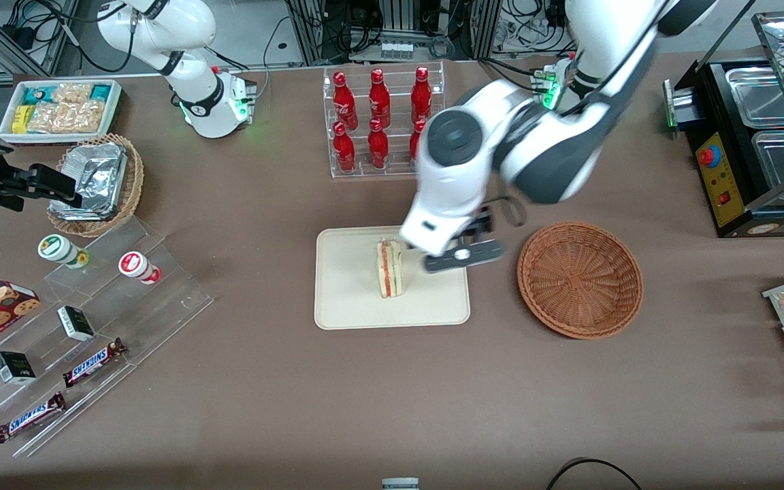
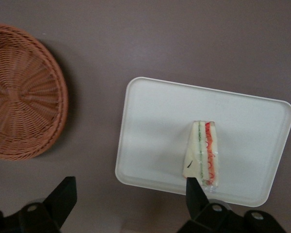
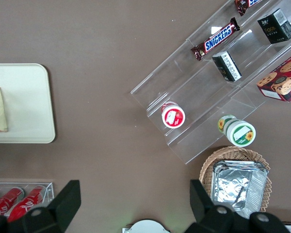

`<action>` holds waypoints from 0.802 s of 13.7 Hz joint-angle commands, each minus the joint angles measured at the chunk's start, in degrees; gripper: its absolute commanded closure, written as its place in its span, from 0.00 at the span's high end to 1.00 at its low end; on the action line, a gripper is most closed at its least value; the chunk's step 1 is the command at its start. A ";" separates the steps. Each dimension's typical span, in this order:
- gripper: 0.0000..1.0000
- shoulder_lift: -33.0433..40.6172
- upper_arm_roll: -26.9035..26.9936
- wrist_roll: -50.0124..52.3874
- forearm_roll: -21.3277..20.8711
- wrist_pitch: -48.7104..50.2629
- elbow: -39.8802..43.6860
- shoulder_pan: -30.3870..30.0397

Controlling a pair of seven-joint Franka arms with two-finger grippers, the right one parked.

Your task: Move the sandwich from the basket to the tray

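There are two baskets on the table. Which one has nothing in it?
The reddish-brown basket beside the tray holds nothing. The lighter wicker basket holds crumpled silver foil. The open gripper hangs above the tray, beside the sandwich.

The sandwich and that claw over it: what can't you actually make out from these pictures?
- Front view: the gripper hangs over the tray, but the arm's wrist covers its open fingers.
- Right wrist view: the picture's edge cuts off the sandwich.
- Every view: the sandwich's underside is hidden.
- Wrist view: the edge crops the basket.
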State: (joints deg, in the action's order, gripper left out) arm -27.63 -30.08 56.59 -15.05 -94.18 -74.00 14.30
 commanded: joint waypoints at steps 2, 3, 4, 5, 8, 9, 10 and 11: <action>0.99 11.17 -0.16 -0.87 1.69 2.86 -7.72 -7.07; 0.99 13.46 -0.25 -4.09 2.65 3.30 -9.22 -9.36; 0.99 15.57 0.10 -8.21 4.66 4.43 -10.19 -10.69; 0.99 17.24 0.98 -12.69 5.90 6.18 -10.72 -11.83; 0.99 21.90 9.39 -25.96 10.12 10.67 -10.81 -12.19; 0.99 23.14 12.55 -30.71 11.44 12.16 -10.90 -12.02; 0.99 24.46 15.46 -35.63 12.23 13.66 -10.90 -12.02; 0.99 25.69 17.57 -39.42 12.33 14.46 -11.51 -12.02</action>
State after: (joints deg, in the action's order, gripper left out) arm -5.98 -16.15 24.17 -4.51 -80.98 -82.54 2.49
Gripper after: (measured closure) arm 0.004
